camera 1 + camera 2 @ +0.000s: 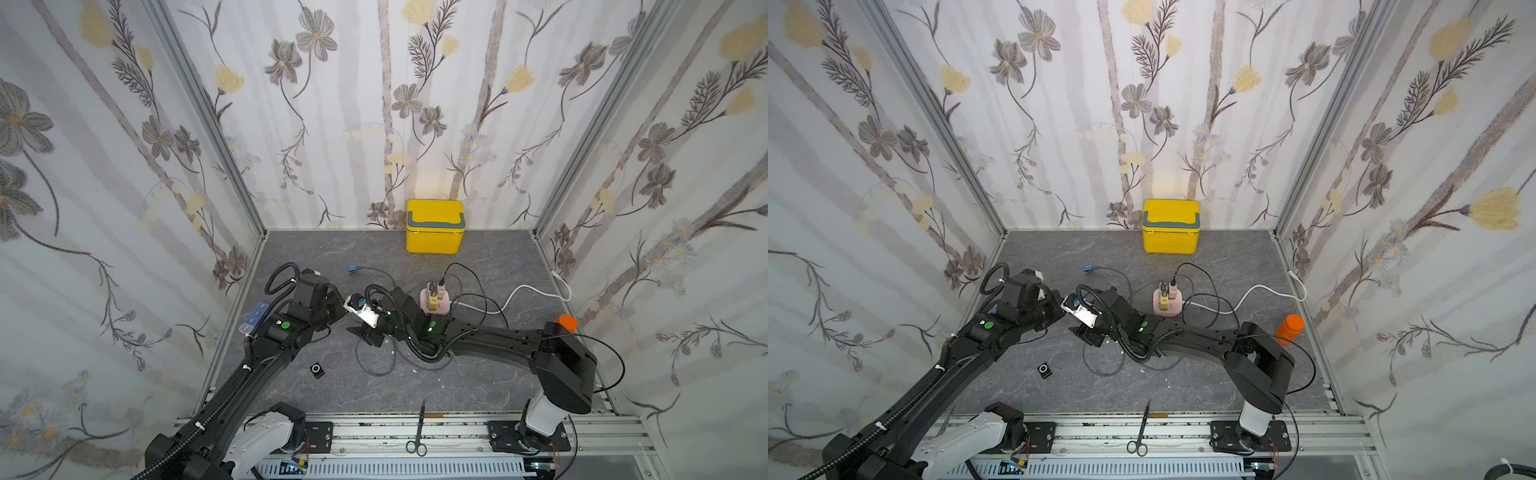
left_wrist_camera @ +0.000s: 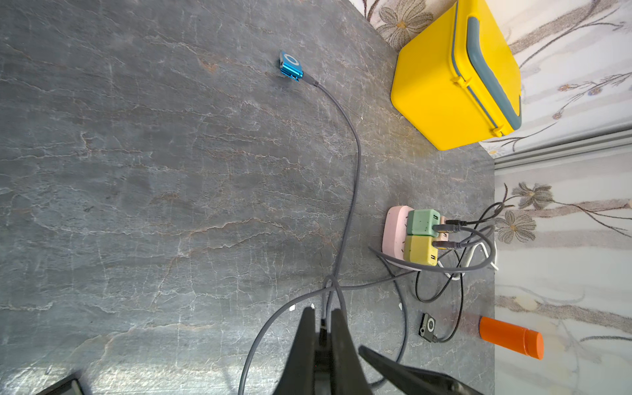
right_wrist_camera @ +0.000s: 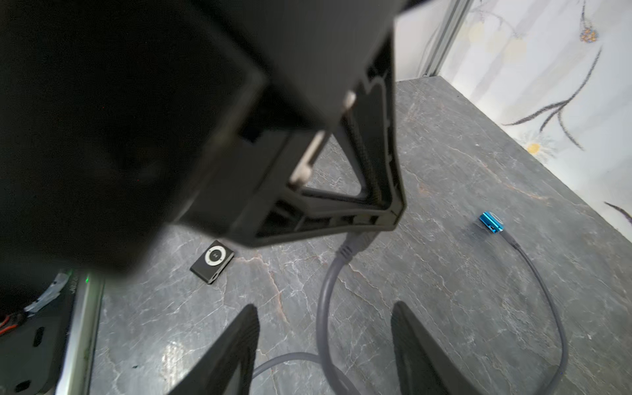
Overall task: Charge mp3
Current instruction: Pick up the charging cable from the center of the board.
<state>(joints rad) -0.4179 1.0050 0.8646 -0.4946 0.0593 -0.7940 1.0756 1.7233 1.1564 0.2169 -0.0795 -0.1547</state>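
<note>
**Take the plug to the loose black player and pin the player first**

The grey stone-patterned table [image 1: 478, 382] carries everything. Above it, the left gripper [image 2: 323, 313] has its fingers pressed together, pinching a plug end. The right gripper [image 3: 326, 306] hangs just below with fingers spread, straddling the lead and gripping nothing. The pink power strip with green and yellow charger cubes [image 2: 396, 236] sits near the right arm. The pinched lead, a grey charging cable [image 3: 323, 284], seems to run back there in slack loops.

I take the task's thing to be the small black square mp3 player with a silver control ring [image 3: 212, 261]. It lies flat and unplugged on the table near the left arm. A small blue metallic mp3 player [image 2: 290, 66] farther back already has its own lead.

- The black player looks light enough to skate, so the right fingers should clamp its edges before any push
- Its port side cannot be read here, so check it before aligning
- Bring the plug in level and straight
- Keep the loops slack so nothing tugs the blue player
</note>
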